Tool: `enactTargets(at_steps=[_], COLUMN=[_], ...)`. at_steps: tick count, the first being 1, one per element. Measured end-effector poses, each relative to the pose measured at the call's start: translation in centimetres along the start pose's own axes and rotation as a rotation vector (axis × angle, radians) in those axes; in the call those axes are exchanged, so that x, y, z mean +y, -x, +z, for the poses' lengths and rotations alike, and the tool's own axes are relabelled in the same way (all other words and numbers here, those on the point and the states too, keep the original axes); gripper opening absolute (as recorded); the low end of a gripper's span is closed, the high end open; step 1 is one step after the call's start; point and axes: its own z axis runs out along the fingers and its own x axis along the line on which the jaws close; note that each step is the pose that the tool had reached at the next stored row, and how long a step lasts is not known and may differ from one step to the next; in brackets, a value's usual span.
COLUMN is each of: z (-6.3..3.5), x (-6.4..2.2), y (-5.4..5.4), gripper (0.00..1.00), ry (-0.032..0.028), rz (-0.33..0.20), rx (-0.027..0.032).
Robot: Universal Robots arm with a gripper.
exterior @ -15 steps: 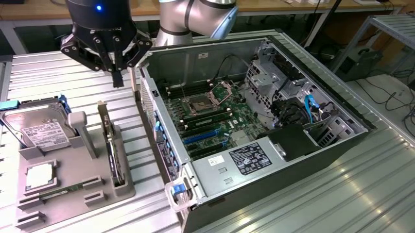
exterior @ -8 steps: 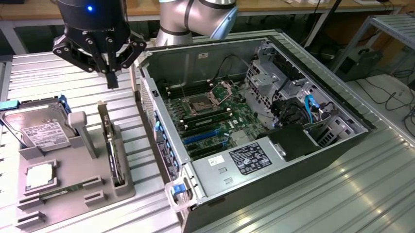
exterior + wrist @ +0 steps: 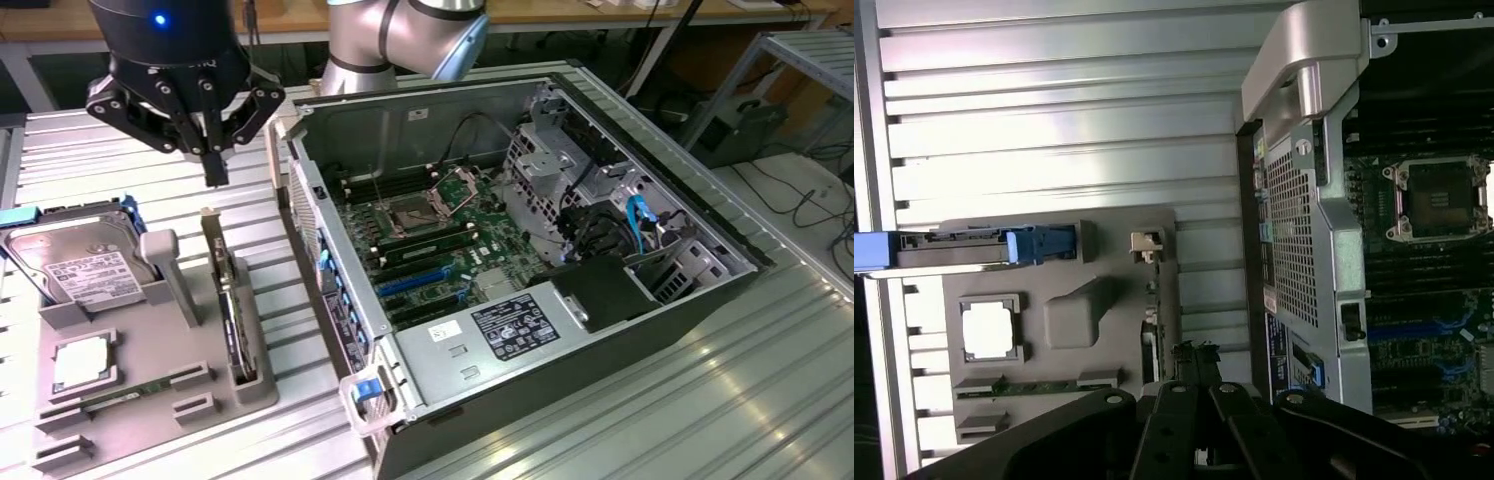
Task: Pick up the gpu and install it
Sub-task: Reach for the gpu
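Near one upright gpu (image 3: 235, 320), two fingers (image 3: 214, 160) meet.

Silver arm (image 3: 398, 45), black pincer (image 3: 215, 172), blue light (image 3: 160, 18)

Bench is a ribbed metal table (image 3: 774, 400) with long slats. Two things sit straight on it: a grey moulded parts tray (image 3: 160, 345) on the exterior view's left, and just beside it an open PC case (image 3: 627, 390) lying on its side
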Motion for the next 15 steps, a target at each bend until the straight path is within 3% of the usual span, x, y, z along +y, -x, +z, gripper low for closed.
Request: enactTargets(at_steps=[6, 15], z=[-0.03, -0.1], x=[-0.31, -1.8], y=[-0.9, -2.1], gripper=[0.11, 0.11], ry=[-0.0001, 0.0], rz=[0.0, 0.0], rx=[0.0001, 0.0])
